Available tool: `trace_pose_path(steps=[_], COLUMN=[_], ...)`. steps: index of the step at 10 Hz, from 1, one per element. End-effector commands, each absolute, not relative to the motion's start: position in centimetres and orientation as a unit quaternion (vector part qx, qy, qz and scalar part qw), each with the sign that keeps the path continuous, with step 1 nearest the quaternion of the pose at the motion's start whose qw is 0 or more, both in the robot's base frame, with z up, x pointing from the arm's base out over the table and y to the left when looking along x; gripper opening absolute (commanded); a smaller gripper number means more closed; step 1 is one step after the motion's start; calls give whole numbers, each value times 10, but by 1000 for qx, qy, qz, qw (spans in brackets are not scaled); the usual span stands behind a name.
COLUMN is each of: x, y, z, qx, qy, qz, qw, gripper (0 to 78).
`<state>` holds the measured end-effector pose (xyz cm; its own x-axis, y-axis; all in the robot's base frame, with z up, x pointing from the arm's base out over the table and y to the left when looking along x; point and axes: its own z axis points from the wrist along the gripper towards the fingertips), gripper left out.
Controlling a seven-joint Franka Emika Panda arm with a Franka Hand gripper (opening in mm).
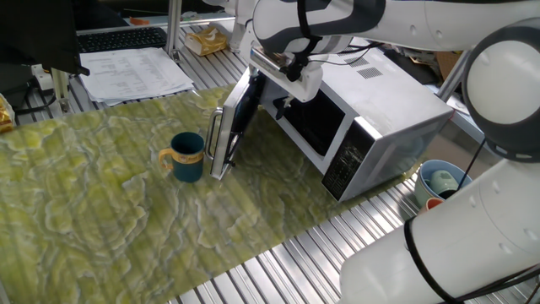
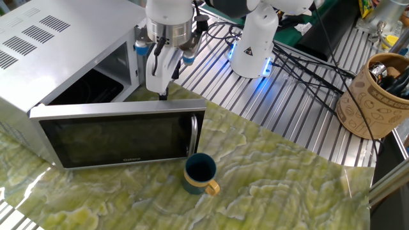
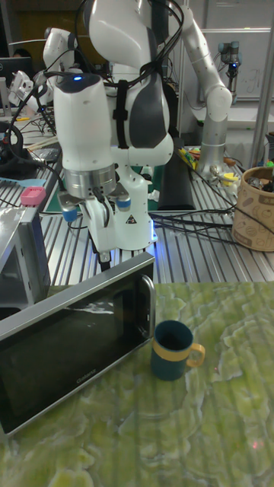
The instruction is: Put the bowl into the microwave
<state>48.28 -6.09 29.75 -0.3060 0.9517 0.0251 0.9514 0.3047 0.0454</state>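
The bowl (image 1: 187, 158) (image 2: 200, 174) (image 3: 173, 350), a dark teal mug with a yellow handle, stands upright on the green mat right next to the free end of the open door. The white microwave (image 1: 380, 118) (image 2: 38, 38) (image 3: 15, 251) has its dark glass door (image 1: 228, 127) (image 2: 121, 137) (image 3: 76, 342) swung wide open, showing the dark cavity. My gripper (image 1: 285, 95) (image 2: 160, 92) (image 3: 103, 259) points down just behind the door's top edge, fingers apart and holding nothing, about a hand's length from the bowl.
A pale blue container (image 1: 439, 179) sits beyond the microwave's far side. Papers (image 1: 135, 72) and a keyboard (image 1: 118, 38) lie past the mat. A brown patterned holder (image 2: 377, 96) and cables (image 2: 307, 64) are on the slatted table near the arm's base (image 2: 255, 38).
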Motion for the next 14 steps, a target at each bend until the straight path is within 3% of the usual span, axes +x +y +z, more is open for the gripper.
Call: trace_pose_path(steps=[1, 10, 14], x=[483, 483, 483], y=[-61, -61, -61], z=[299, 298, 298], qx=[588, 571, 557], qy=[809, 820, 830], qz=[11, -36, -32], qw=[8, -3, -7], gripper=[774, 774, 774])
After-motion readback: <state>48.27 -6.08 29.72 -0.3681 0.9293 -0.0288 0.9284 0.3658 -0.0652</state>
